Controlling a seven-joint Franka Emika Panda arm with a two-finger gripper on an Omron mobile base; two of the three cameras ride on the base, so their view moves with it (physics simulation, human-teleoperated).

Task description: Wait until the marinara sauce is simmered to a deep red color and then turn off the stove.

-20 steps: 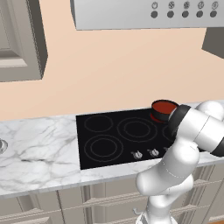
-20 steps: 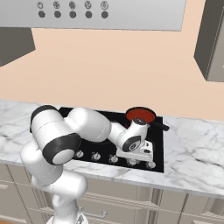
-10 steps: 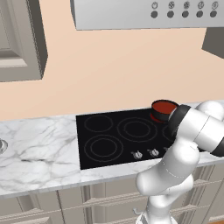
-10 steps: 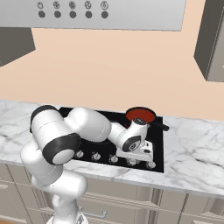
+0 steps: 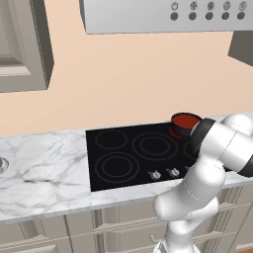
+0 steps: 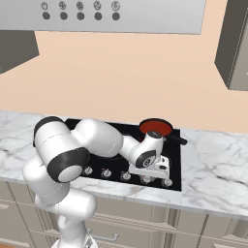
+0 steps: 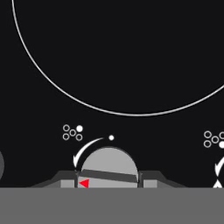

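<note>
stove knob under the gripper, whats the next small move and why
Probably hold still on the knob and keep waiting. In the hand view the gripper is shut on the knob, one finger at each side, and the marinara sauce in the pot at the back of the stove is still darkening, so the wait isn't over.

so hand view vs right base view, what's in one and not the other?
Hand view alone: the markings printed on the stove glass by the knob, namely a curved arrow and a dot cluster, and a red pointer on the knob itself, with the gripper shut on that knob.
Right base view alone: the pot of marinara sauce, the hood, the marble counter, the full knob row.
Both: black cooktop, a ring burner outline, the gripped knob.
</note>
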